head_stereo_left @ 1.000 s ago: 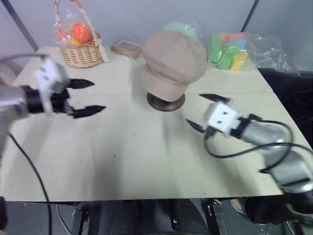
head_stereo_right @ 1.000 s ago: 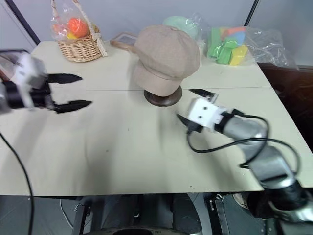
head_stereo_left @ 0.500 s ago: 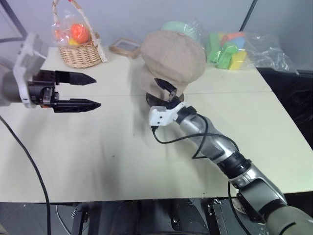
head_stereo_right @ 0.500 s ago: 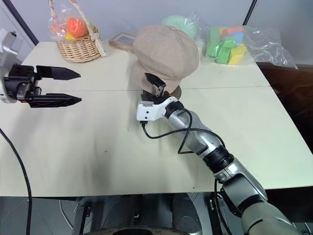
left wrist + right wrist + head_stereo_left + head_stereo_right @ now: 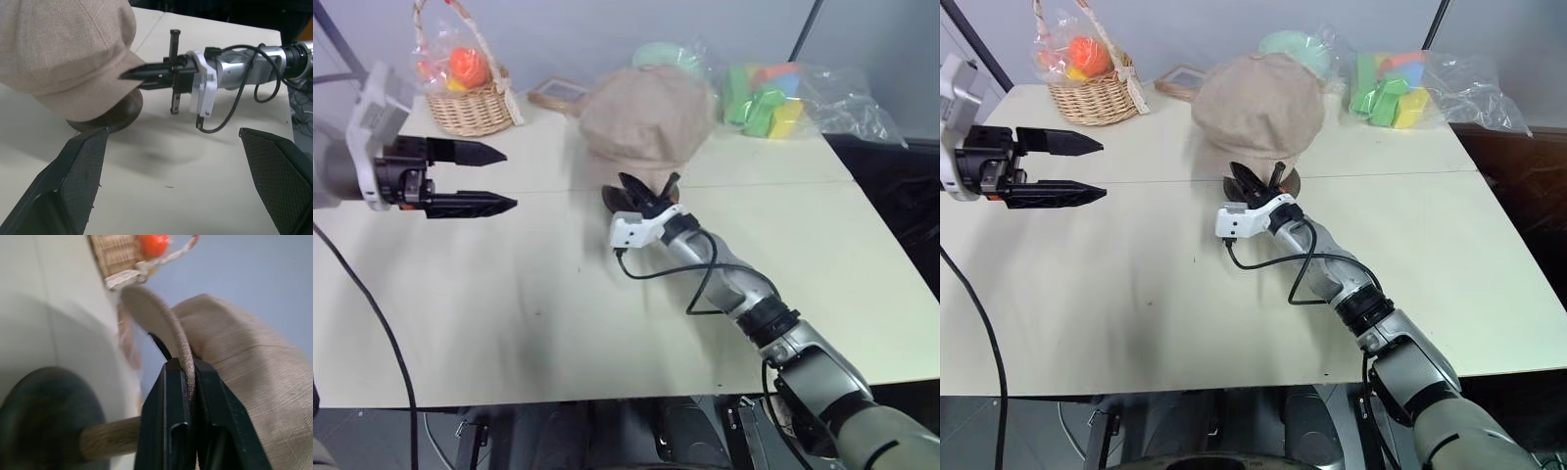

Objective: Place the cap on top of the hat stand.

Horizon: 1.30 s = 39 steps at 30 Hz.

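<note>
Cap [image 5: 1255, 108] sits on the hat stand [image 5: 1263, 182] at the tabletop's twelve o'clock, its brim clamped in the right gripper [image 5: 1260, 183] jaws, left gripper [image 5: 1056, 168] jaws apart; nudge gently, keeping the crown centred.

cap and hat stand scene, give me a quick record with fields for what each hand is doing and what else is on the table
cap: sits over the hat stand's top
hat stand: round base on the table
right hand: shut on the cap's brim, seen in the right wrist view
left hand: open, held above the table away from the cap
wicker basket: far left corner, orange item inside
bagged foam blocks: far right
</note>
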{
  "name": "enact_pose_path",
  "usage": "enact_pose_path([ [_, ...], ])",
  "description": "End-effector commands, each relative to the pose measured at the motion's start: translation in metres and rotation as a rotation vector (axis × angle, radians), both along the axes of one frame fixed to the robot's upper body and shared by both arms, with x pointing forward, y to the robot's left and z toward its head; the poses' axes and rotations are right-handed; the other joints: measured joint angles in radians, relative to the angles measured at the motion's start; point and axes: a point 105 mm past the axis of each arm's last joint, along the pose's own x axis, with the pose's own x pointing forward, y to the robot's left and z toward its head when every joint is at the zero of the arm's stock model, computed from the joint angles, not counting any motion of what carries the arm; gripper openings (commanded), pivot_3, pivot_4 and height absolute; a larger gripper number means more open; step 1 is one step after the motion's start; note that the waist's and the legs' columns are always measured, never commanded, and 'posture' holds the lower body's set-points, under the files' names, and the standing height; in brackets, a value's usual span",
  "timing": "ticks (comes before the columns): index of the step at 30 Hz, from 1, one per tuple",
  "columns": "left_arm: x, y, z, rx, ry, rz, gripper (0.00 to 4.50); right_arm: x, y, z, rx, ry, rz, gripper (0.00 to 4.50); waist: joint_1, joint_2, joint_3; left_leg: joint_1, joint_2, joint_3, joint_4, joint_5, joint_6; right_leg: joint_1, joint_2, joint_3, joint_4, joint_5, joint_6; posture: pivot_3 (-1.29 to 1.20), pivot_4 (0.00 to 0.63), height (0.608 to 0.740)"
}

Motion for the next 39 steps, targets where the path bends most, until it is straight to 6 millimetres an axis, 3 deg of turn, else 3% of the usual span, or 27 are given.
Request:
enact_pose_path([
  [1,-0.002,0.001,0.009,-0.008,-0.042,-0.003,4.50,-0.013,-0.008,0.031,0.044,-0.077,0.065,0.04,0.004,0.000,0.000,0.000,0.000,0.000,0.000,0.000,0.000,0.000,0.000,0.000,0.000,0.000,0.000,0.00,0.150,0.740],
  [8,0.000,0.000,0.008,-0.026,-0.055,0.002,4.50,-0.037,-0.042,0.063,0.030,-0.098,0.254,0.04,0.006,0.000,0.000,0.000,0.000,0.000,0.000,0.000,0.000,0.001,-0.001,0.000,-0.001,0.000,0.000,0.00,0.150,0.740],
  [16,0.001,0.000,0.009,-0.037,-0.066,0.000,4.50,-0.036,-0.053,0.052,-0.092,-0.071,0.397,0.04,-0.013,0.000,0.000,0.000,0.001,0.001,0.000,0.000,0.000,0.000,0.000,0.000,0.000,0.000,0.000,0.00,0.150,0.740],
  [24,0.002,-0.001,0.013,-0.045,-0.074,-0.006,4.50,-0.016,-0.060,0.034,-0.121,0.011,0.369,0.04,-0.017,0.000,0.000,0.000,0.001,0.001,0.000,0.000,0.000,0.000,0.000,0.000,0.000,0.000,0.000,0.00,0.150,0.740],
  [27,0.002,-0.002,0.013,-0.046,-0.074,-0.007,4.50,-0.011,-0.064,0.027,-0.105,0.065,0.351,1.07,-0.017,0.000,0.000,0.000,0.001,0.000,0.000,0.000,0.000,0.000,0.000,0.000,0.000,0.000,0.000,0.00,0.150,0.740],
  [34,0.004,-0.004,0.015,-0.056,-0.067,-0.016,4.50,-0.016,-0.075,0.019,-0.158,0.073,0.284,4.43,-0.014,0.000,0.000,0.000,0.000,0.000,0.000,0.000,0.000,0.000,0.000,0.000,0.000,0.000,0.000,0.00,0.150,0.740],
  [39,0.008,-0.002,0.019,-0.078,-0.077,-0.003,4.50,-0.043,-0.104,0.012,-0.197,0.127,0.232,4.43,-0.002,0.000,0.001,0.000,0.000,0.000,0.000,0.000,0.000,0.000,0.000,0.000,0.000,0.000,0.000,0.00,0.150,0.740],
])
